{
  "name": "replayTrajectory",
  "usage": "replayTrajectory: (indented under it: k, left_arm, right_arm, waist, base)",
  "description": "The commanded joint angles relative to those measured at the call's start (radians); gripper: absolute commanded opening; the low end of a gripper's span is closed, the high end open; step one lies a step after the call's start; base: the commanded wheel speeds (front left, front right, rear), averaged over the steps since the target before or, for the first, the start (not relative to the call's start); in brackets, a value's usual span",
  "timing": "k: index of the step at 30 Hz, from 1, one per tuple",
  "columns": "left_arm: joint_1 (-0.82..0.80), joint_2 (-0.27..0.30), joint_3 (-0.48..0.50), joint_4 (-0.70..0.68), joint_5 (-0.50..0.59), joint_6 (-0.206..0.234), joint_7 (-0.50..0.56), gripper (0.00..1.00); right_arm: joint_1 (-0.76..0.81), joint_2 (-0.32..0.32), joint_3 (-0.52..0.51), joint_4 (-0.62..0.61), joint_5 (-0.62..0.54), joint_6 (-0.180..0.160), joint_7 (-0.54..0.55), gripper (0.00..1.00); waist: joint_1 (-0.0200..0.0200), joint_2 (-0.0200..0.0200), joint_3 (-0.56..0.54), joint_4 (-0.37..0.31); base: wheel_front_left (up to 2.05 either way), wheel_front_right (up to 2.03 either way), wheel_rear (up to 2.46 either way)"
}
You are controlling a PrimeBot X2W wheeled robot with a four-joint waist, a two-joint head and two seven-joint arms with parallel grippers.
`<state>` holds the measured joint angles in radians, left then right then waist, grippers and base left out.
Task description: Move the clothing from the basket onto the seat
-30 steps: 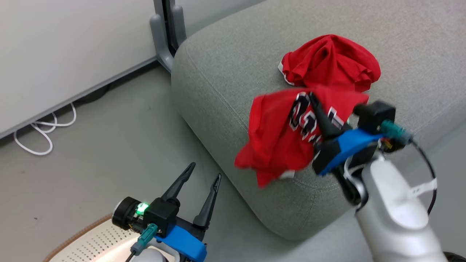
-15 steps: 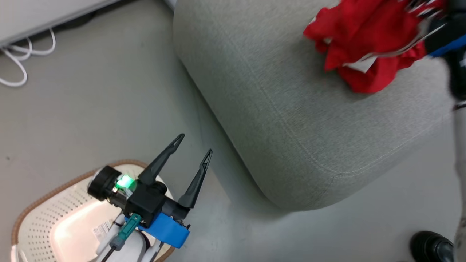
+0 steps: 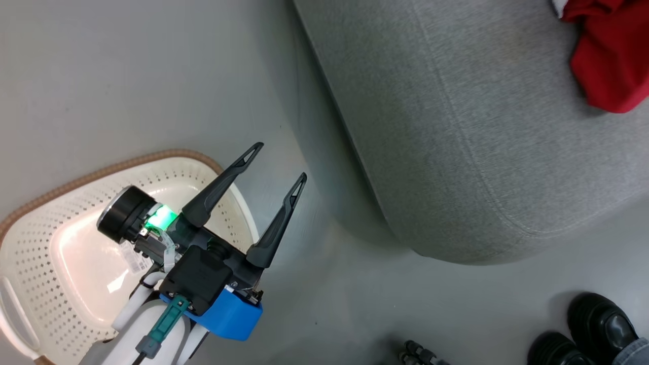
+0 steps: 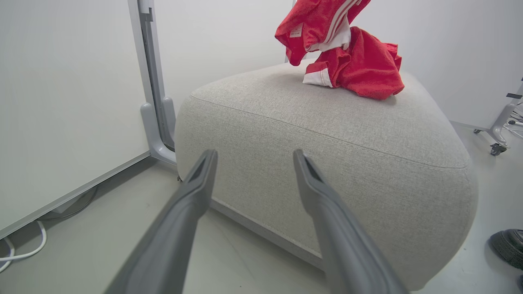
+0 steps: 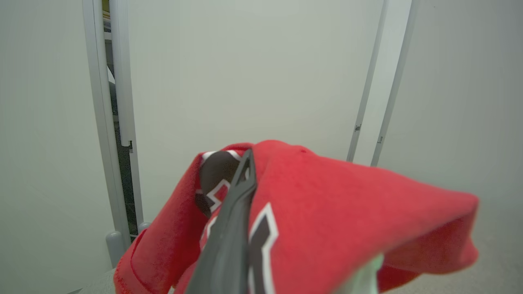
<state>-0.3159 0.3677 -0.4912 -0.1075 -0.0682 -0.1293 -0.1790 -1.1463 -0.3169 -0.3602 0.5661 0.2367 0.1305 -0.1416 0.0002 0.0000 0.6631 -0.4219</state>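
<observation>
My left gripper (image 3: 281, 160) is open and holds nothing; it hovers over the right rim of the cream-white basket (image 3: 116, 165), whose bare floor shows. In the left wrist view its fingers (image 4: 254, 152) point at the grey seat (image 4: 327, 134). One red garment with white trim (image 4: 363, 69) lies on the seat's top, and a second one with stripes (image 4: 318, 20) hangs just above it. The head view catches a red corner of clothing (image 3: 608, 66) on the seat (image 3: 456, 126). My right gripper (image 5: 249, 163) is shut on the lettered red garment (image 5: 327, 212), which drapes over its fingers.
A person's black shoes (image 3: 601, 319) stand on the grey floor at the seat's near corner. A white panel on a grey foot (image 4: 157, 122) stands left of the seat, with a white cable (image 4: 20, 253) on the floor. A wheeled stand (image 4: 500, 134) is far right.
The head camera has swung down and left, bringing more of the basket into view. My right gripper carried the lettered garment up over the seat and out of the head view. The left gripper stays open.
</observation>
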Motion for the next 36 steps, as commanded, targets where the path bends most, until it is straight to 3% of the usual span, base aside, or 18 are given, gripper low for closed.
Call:
replayTrajectory:
  k: [1, 11, 25, 26, 27, 29, 30, 36]
  left_arm:
    - [-0.027, 0.013, -0.003, -0.027, 0.010, 0.002, 0.010, 1.00]
    - [-0.031, 0.046, 0.000, -0.079, 0.008, 0.006, 0.038, 1.00]
    - [-0.030, 0.058, -0.011, -0.083, 0.003, 0.015, 0.049, 1.00]
    - [-0.033, 0.057, -0.013, -0.081, 0.002, 0.015, 0.048, 1.00]
    - [-0.034, 0.056, -0.015, -0.079, 0.000, 0.015, 0.045, 1.00]
    - [-0.037, 0.056, -0.018, -0.074, -0.003, 0.014, 0.039, 1.00]
    - [-0.039, 0.055, -0.018, -0.071, -0.005, 0.015, 0.036, 1.00]
    - [-0.043, 0.048, -0.025, -0.046, -0.007, 0.020, 0.020, 1.00]
  right_arm:
    - [0.001, 0.011, -0.015, 0.026, -0.008, 0.001, -0.010, 0.00]
    - [0.034, 0.040, -0.057, 0.200, -0.020, 0.001, -0.042, 0.00]
    - [-0.025, 0.009, -0.015, 0.352, -0.024, 0.001, -0.080, 0.00]
    - [-0.027, 0.007, -0.012, 0.358, -0.025, 0.001, -0.083, 0.07]
    - [-0.028, 0.004, -0.008, 0.364, -0.026, 0.001, -0.084, 0.22]
    - [-0.027, -0.002, -0.003, 0.376, -0.031, 0.001, -0.089, 0.68]
    - [-0.028, -0.002, -0.006, 0.384, -0.027, 0.001, -0.088, 1.00]
    - [-0.036, -0.010, -0.011, 0.415, -0.032, 0.001, -0.083, 1.00]
  waist:
    - [-0.0002, 0.0000, 0.058, 0.022]
    - [-0.0002, 0.0000, 0.109, 0.022]
    - [-0.0002, 0.0000, 0.112, 0.010]
    - [-0.0002, 0.0000, 0.111, 0.011]
    - [-0.0002, 0.0000, 0.110, 0.013]
    - [-0.0002, 0.0000, 0.106, 0.016]
    - [-0.0002, 0.0000, 0.103, 0.018]
    - [-0.0002, 0.0000, 0.081, 0.028]
  base:
    - [0.00, 0.00, 0.00]
    - [0.00, 0.00, 0.00]
    - [0.00, 0.00, 0.00]
    - [0.00, 0.00, 0.00]
    - [0.00, 0.00, 0.00]
    - [0.00, 0.00, 0.00]
    - [0.00, 0.00, 0.00]
    - [0.00, 0.00, 0.00]
